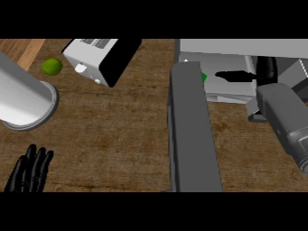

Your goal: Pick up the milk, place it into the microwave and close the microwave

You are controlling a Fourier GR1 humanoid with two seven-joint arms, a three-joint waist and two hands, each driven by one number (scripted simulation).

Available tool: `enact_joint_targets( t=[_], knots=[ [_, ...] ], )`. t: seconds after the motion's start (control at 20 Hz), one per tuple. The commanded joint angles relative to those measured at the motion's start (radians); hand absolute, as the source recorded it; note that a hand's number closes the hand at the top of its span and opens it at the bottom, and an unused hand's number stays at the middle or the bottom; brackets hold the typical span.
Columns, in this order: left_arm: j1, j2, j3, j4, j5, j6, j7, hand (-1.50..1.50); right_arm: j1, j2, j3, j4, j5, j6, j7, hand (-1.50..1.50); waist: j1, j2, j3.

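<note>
Head view: the robot's right forearm stretches into the open microwave (pixel 249 49), its right hand (pixel 266 67) deep inside; whether its fingers are curled or straight cannot be told. The milk carton is not clearly visible; only a small green patch (pixel 203 77) shows just inside the cavity. The microwave door (pixel 193 131) stands wide open over the wooden bench (pixel 109 135). The left hand (pixel 30 171) rests open at lower left, fingers up. A green lime (pixel 52 66) lies beside a white toaster-like box (pixel 96 58); a large grey cylinder (pixel 16 94) lies at left.
</note>
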Motion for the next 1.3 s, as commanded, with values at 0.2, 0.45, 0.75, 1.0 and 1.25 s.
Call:
enact_joint_targets(
  t=[0.2,0.45,0.75,1.0,1.25],
  knots=[
    [0.019,-0.020,-0.049,-0.036,-0.015,0.017,0.020,-1.50,0.086,-0.007,-0.053,-0.004,-0.058,0.167,-0.092,-1.50,-0.015,-0.007,0.000],
    [-0.047,-0.038,-0.037,0.047,-0.016,0.021,-0.004,-1.50,0.112,0.017,-0.044,0.000,-0.060,0.278,-0.094,-1.50,-0.032,-0.010,-0.001],
    [0.011,-0.014,-0.046,-0.025,-0.002,0.015,0.023,-1.50,0.186,0.042,-0.043,-0.015,-0.071,0.328,-0.090,-1.50,-0.051,-0.022,-0.002],
    [0.031,-0.036,-0.101,-0.005,-0.057,0.048,0.014,-1.50,0.260,0.079,-0.030,-0.025,-0.068,0.360,-0.124,-1.50,-0.056,-0.026,-0.003],
    [0.017,-0.024,-0.073,0.036,-0.037,0.039,-0.019,-1.50,0.343,0.114,-0.042,-0.031,-0.093,0.427,-0.162,-1.50,-0.062,-0.027,-0.003]
  ],
)
